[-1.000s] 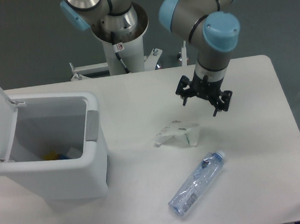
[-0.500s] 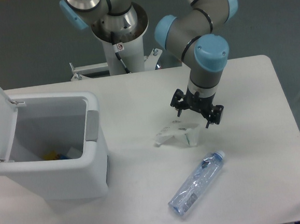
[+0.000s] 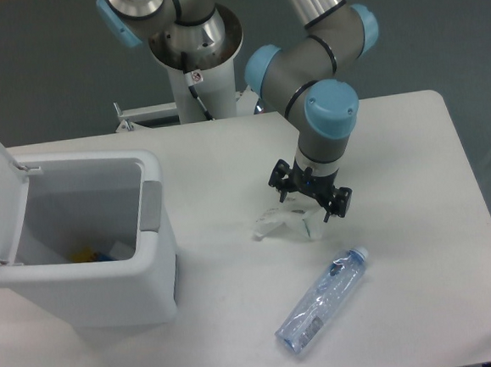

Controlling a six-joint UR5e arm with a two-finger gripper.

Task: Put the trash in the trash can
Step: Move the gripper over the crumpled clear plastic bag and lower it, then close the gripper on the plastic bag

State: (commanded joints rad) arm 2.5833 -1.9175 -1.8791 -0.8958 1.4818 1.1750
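Directly below the spread, empty jaws: crumpled wrapper [image 3: 293, 220], bottle [image 3: 323, 301] nearby.

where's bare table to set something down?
Bare: the far-left strip between the trash can and robot base; the table's right side beyond the hand. Crowded: centre, where the hand hangs over the wrapper, with the bottle just in front.

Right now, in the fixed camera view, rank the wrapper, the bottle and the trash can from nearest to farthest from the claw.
1. Wrapper: directly under the open claw.
2. Bottle: toward the table's front edge, below the claw in the picture.
3. Trash can: far across at the picture's left, lid open.
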